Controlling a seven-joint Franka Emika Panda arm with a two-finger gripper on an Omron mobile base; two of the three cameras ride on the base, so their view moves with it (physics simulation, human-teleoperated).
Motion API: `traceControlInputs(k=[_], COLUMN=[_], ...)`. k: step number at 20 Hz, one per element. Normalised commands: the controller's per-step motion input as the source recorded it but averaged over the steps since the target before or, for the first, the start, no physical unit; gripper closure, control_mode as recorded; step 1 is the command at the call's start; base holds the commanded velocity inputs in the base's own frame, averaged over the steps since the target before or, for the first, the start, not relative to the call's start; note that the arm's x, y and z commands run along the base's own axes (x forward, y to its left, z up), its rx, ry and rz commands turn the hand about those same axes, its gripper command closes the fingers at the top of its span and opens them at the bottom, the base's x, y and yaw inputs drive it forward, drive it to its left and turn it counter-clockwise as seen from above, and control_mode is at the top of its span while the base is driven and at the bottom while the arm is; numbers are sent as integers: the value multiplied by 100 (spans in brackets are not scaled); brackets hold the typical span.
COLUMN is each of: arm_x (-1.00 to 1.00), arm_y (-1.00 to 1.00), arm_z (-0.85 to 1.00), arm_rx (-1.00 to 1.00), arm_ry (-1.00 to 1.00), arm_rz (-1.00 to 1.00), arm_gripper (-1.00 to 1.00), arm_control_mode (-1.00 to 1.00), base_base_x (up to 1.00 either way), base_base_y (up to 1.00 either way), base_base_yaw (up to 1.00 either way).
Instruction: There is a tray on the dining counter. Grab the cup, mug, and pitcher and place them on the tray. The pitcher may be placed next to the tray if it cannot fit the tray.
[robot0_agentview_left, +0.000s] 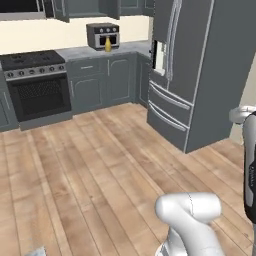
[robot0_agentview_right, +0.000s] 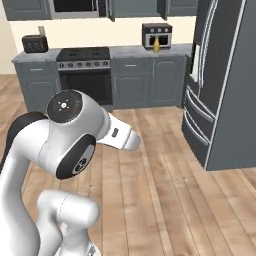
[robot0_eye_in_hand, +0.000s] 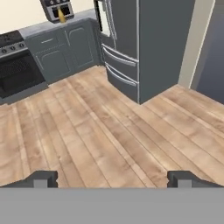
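Far left: black stove (robot0_agentview_left: 35, 82) set in the grey cabinets, dark oven door below. Further right, on the far worktop (robot0_agentview_left: 102, 51): mustard-yellow pitcher (robot0_agentview_left: 107, 45) upright just in front of a toaster oven (robot0_agentview_left: 102, 35). Right: tall grey fridge (robot0_agentview_left: 195, 70). Near, over bare wooden floor (robot0_eye_in_hand: 109, 140): gripper (robot0_eye_in_hand: 112, 178) spread wide, holding nothing.

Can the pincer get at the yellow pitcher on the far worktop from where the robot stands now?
Probably not. The pitcher stands far off on the worktop before the toaster oven, with a wide stretch of wood floor between. The open pincer holds nothing; the base would likely need to drive closer.
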Motion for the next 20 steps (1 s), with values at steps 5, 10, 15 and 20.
traceControlInputs(k=[5,10,15,20], arm_x=[0,0,0,0], arm_y=[0,0,0,0], arm_z=[0,0,0,0], arm_rx=[0,0,0,0], arm_ry=[0,0,0,0], arm_rz=[0,0,0,0], arm_gripper=[-100,-100,-100,-100], arm_control_mode=[100,100,100,100], base_base_x=[100,100,100,100], base_base_y=[0,0,-2,-19], base_base_yaw=[0,0,0,0])
